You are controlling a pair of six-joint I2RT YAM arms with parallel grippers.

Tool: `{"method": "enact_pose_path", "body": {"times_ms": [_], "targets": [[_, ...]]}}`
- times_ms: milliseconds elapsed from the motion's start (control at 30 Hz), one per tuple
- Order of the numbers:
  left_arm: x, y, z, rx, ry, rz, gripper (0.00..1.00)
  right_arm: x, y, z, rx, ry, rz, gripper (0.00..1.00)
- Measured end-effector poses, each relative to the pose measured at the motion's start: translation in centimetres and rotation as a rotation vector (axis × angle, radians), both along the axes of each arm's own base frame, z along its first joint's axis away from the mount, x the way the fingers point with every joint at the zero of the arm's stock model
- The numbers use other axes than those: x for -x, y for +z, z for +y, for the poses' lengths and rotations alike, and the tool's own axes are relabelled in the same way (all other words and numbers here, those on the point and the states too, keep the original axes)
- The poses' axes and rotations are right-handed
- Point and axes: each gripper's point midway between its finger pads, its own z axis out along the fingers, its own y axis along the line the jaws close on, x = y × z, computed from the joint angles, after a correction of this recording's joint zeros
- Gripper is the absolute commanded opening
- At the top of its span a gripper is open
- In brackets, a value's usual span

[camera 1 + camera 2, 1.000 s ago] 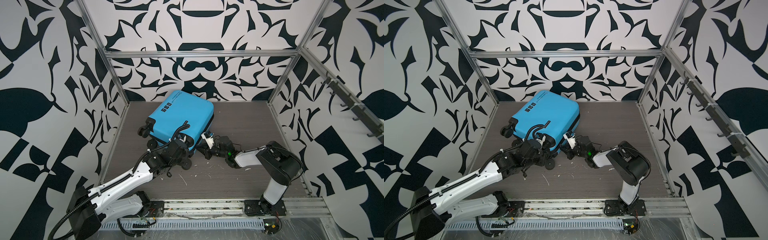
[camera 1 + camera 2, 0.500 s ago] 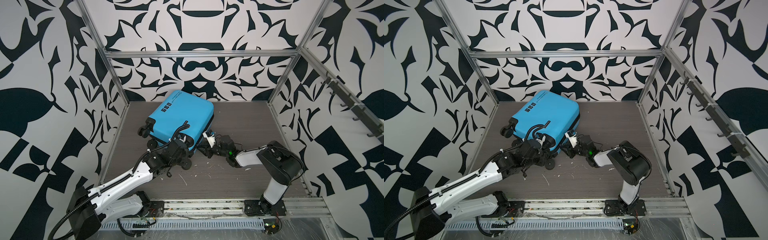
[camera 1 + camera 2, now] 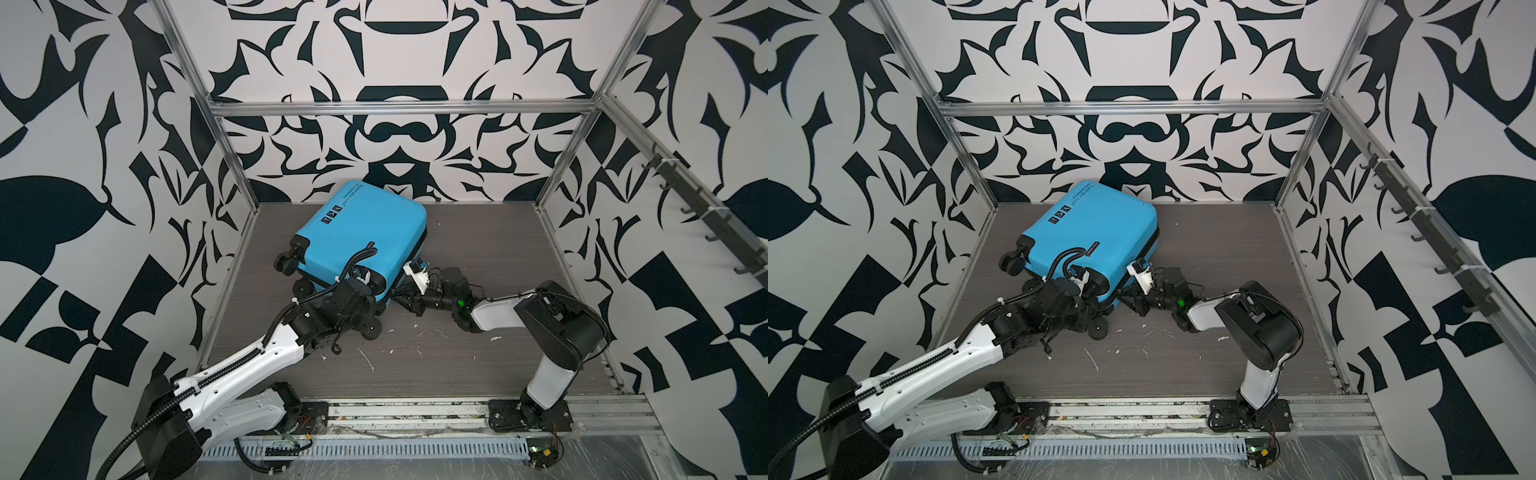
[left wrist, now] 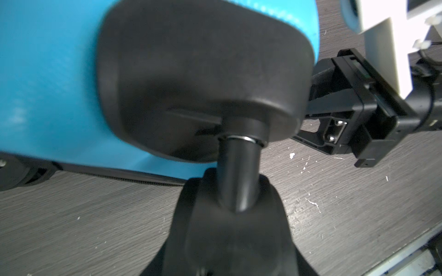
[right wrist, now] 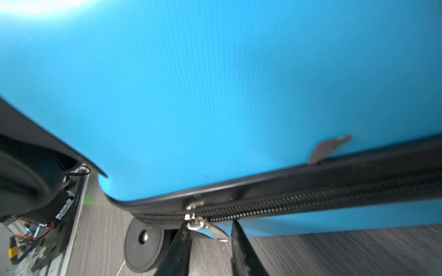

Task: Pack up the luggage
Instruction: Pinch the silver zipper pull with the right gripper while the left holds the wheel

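Observation:
The bright blue luggage [image 3: 365,224] [image 3: 1096,228] lies closed and tilted on the grey table, with its wheels toward the front. My left gripper [image 3: 365,309] [image 3: 1088,309] sits at the front wheel corner. The left wrist view is filled by the black wheel housing [image 4: 203,71] and the wheel fork [image 4: 234,227] where the jaws are, so the gripper looks shut on that wheel. My right gripper [image 5: 210,223] [image 3: 405,297] is at the black zipper band [image 5: 334,191]. Its fingers [image 5: 181,248] stand apart, and the metal zipper pull [image 5: 215,230] hangs between them.
White scraps [image 3: 368,361] lie scattered on the table in front of the luggage. Another black wheel [image 5: 143,241] rests on the table by the zipper corner. Patterned walls with metal posts close in three sides. A metal rail [image 3: 415,409] runs along the front, and a hook rack [image 3: 706,216] hangs on the right wall.
My right gripper's jaws have parted at the zipper. The luggage and the left arm have stayed where they were.

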Motion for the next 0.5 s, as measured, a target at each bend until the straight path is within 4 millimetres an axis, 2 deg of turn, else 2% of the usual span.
{"method": "enact_pose_path", "body": {"times_ms": [500], "targets": [[-0.17, 0.0, 0.27, -0.002, 0.016, 0.0, 0.0, 0.02, 0.3, 0.54, -0.025, 0.032, 0.017, 0.04]]}}
